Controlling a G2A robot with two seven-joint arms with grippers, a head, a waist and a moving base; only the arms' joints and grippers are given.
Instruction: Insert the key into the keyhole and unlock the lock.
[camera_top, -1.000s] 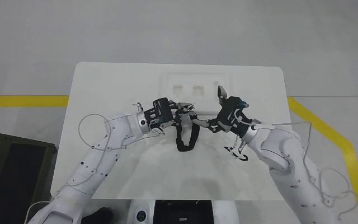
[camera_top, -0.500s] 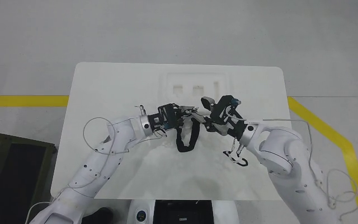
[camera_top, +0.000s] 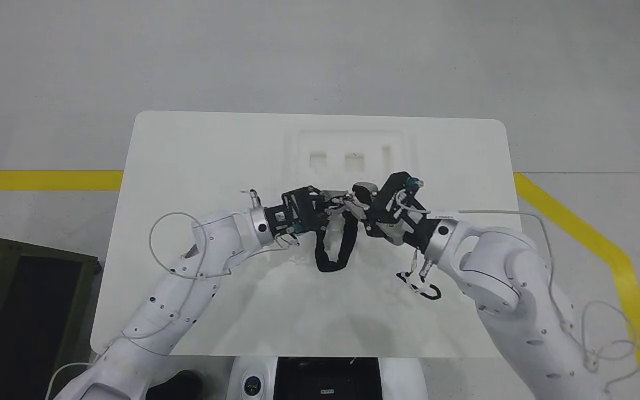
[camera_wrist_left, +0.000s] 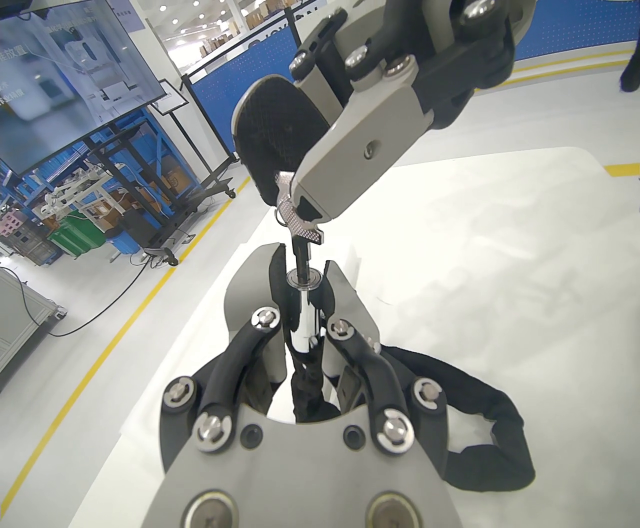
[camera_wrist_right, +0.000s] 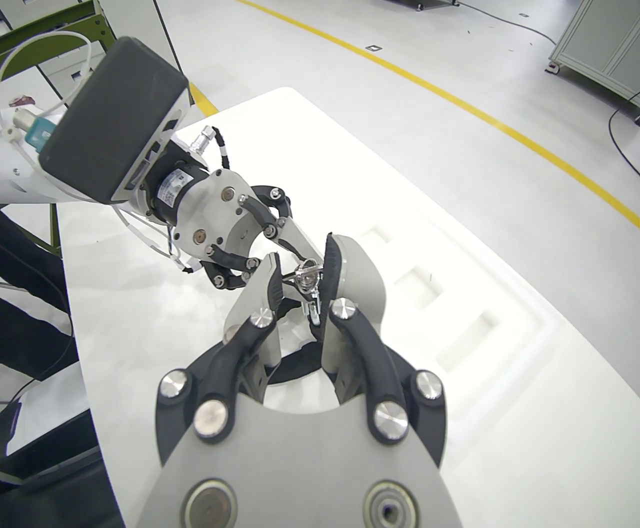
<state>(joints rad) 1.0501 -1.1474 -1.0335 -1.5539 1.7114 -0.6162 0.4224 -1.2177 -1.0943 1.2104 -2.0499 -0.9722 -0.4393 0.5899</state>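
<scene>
Centrally over the white table (camera_top: 200, 160), one lock (camera_wrist_left: 305, 310) is held off the surface by the left gripper (camera_wrist_left: 300, 280). Its two fingers are clamped on the chrome barrel from either side. One black cable loop (camera_top: 333, 255) is seen hanging from the barrel down toward the table.

One key (camera_wrist_left: 300, 227) is pinched by its knurled head between the two fingers of the right gripper (camera_wrist_right: 305, 270). The shaft is seated in the keyhole (camera_wrist_left: 301, 278) at the end of the barrel. One small ring (camera_wrist_right: 308, 263) is attached to the key head.

Both grippers are brought tip to tip, so the keyhole is crowded on all sides by finger pads. From the top view, the joint between key and lock is largely covered by the two wrists. Whether the lock is already released cannot be told.

Behind the grippers, one shallow white tray (camera_top: 350, 138) is set into the far part of the table. Three rectangular recesses (camera_top: 354, 158) are counted in it, side by side in a row. The tray lies well apart from the lock and is not touched by either arm.

On the grey floor beyond the table, a yellow line (camera_top: 60, 180) is painted. One large screen (camera_wrist_left: 65, 75) on a stand is seen in the room behind.
</scene>
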